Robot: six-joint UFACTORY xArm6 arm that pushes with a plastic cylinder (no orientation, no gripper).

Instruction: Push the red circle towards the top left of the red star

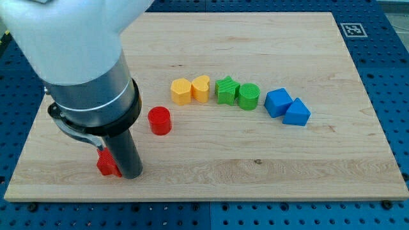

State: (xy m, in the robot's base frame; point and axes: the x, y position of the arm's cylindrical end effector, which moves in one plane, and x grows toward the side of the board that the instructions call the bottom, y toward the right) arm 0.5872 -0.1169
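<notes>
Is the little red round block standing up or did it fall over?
Standing up. The red circle block sits on the wooden board with its flat round top facing up, apart from the other blocks.

My tip (131, 174) touches the red star (107, 163); the red circle (160, 121) sits nearby.

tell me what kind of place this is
Probably a robotics lab bench: a wooden board of small coloured blocks such as the red circle, a blue perforated table, and a printed marker tag.
</notes>
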